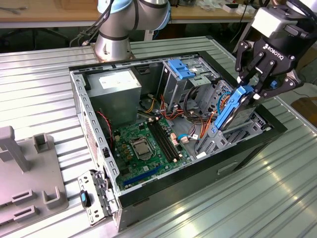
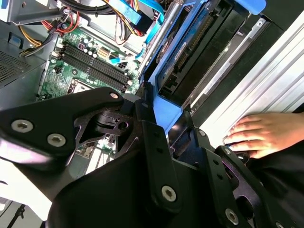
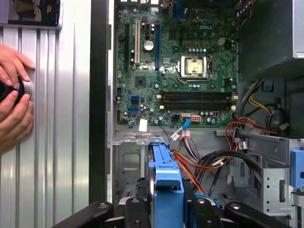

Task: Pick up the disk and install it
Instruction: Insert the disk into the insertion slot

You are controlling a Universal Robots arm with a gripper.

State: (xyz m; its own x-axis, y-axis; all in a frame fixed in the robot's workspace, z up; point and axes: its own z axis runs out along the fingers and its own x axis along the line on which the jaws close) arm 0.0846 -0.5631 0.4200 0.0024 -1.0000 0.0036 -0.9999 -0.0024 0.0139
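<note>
In the exterior view the end effector (image 1: pixel 249 88) angles down from 2 o'clock, clamped on the tilted disk (image 1: pixel 229 111), whose lower end sits in the 3 o'clock bay of the open computer case (image 1: pixel 86 119).

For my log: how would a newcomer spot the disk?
Find the open computer case, then the drive cage at the exterior view's right. The disk stands tilted there, gripped by the black fingers; unlike the light-blue bracket, it holds a grey drive.
</note>
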